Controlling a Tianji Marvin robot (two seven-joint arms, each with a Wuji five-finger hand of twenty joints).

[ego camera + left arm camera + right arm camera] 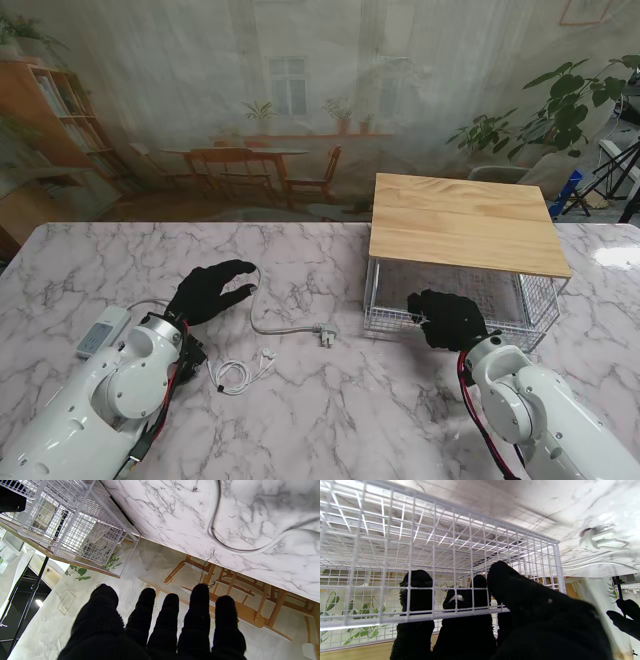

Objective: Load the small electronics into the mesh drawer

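The white mesh drawer sits under a wooden top at the right. My right hand grips its front rim, fingers hooked inside the mesh and thumb outside. A white charger cable with its plug lies at mid-table. White earphones lie nearer to me. A white box-shaped device rests at the far left. My left hand hovers open above the cable's far end, holding nothing.
The wooden top covers most of the drawer, leaving only its front strip exposed. The plug lies just left of the drawer's corner. A painted backdrop runs along the table's far edge, with plants and a tripod beyond at the right.
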